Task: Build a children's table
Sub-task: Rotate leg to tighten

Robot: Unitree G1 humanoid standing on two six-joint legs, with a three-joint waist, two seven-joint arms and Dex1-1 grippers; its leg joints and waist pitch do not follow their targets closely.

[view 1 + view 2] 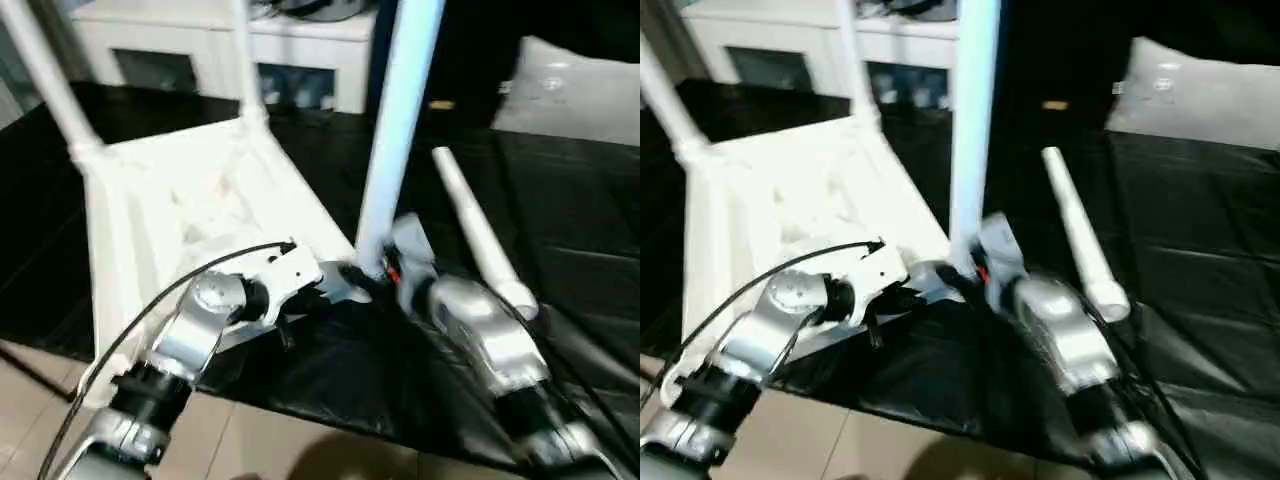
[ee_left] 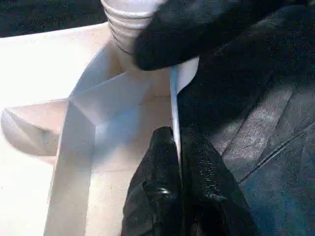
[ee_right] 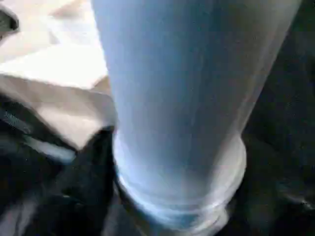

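The children's table top [image 1: 180,200] lies upside down on a black cloth, ribbed underside up. Two white legs stand in its far corners [image 1: 45,75] [image 1: 245,60]. A third leg [image 1: 395,130] stands upright at the near right corner. My right gripper [image 1: 385,268] is at its base, and the right wrist view looks closely at that leg [image 3: 182,98]. My left gripper [image 2: 179,147] is shut on the thin rim of the table top [image 2: 173,98], just beside that corner. A loose leg [image 1: 480,235] lies on the cloth to the right.
A white cabinet with glass doors [image 1: 290,50] stands behind the table. A pale cushion-like thing [image 1: 570,90] lies at the back right. The black cloth [image 1: 560,220] ends close to me, over beige floor tiles [image 1: 250,440]. A black cable runs along my left arm.
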